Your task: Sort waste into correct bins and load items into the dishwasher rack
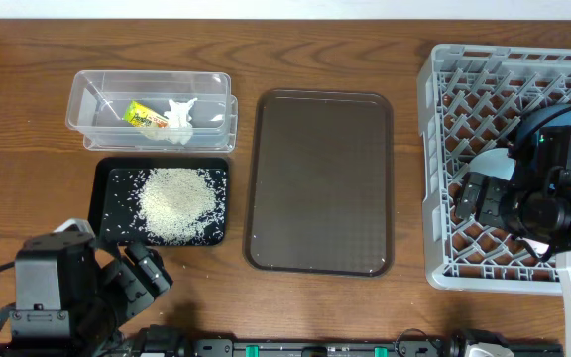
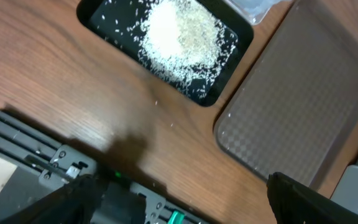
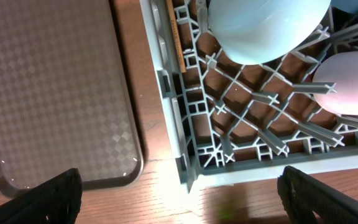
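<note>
The left gripper (image 2: 184, 183) gaped wide, empty, by the front-left corner of the desk (image 1: 28, 149) — rice (image 1: 176, 203) lay heaped in the black tray (image 1: 102, 198). The right gripper (image 3: 182, 186) hung wide open, empty, over the front-left corner of the rack (image 1: 444, 89); print on the wrapper (image 1: 147, 116) seemed unreadable.

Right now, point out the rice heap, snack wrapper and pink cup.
rice heap (image 1: 174, 201), overhead view, the pile's middle.
snack wrapper (image 1: 145, 116), overhead view, its yellow face.
pink cup (image 3: 356, 78), right wrist view, its side wall.
</note>
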Controlling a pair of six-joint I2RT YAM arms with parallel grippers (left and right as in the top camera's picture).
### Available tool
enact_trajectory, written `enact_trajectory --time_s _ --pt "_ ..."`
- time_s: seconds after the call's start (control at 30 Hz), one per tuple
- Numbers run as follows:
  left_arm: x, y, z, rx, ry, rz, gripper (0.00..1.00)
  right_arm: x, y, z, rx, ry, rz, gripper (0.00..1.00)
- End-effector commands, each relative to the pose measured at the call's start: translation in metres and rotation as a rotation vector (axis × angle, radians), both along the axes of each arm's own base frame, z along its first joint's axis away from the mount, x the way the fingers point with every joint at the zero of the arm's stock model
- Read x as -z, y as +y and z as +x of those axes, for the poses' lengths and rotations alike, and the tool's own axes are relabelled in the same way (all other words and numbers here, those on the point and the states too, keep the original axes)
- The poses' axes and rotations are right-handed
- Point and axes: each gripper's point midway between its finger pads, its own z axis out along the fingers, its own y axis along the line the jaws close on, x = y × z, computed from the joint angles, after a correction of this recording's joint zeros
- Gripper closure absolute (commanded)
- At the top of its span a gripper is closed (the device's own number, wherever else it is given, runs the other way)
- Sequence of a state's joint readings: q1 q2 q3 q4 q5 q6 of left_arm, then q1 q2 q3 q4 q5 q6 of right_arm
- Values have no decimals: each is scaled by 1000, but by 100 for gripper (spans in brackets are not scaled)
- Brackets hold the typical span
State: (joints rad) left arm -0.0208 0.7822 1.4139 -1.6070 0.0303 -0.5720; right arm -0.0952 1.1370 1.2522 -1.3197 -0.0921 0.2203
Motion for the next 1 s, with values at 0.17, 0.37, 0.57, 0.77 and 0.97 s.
enact_trajectory --time_s 0.17,0.37,0.57,0.77,0.97 --pt "10 -2 -10 73 33 32 10 -1 1 -1 3 -3 -6 1" --pt "22 -6 12 188 -143 91 10 -1 1 -1 3 -3 -6 1" --pt "50 -10 49 279 -370 177 10 -1 1 -1 3 -3 -6 1" --pt "95 -16 81 290 -525 184 10 -1 1 -1 4 -3 -6 1" --pt "121 -27 104 313 -687 160 10 -1 1 0 3 -3 -6 1"
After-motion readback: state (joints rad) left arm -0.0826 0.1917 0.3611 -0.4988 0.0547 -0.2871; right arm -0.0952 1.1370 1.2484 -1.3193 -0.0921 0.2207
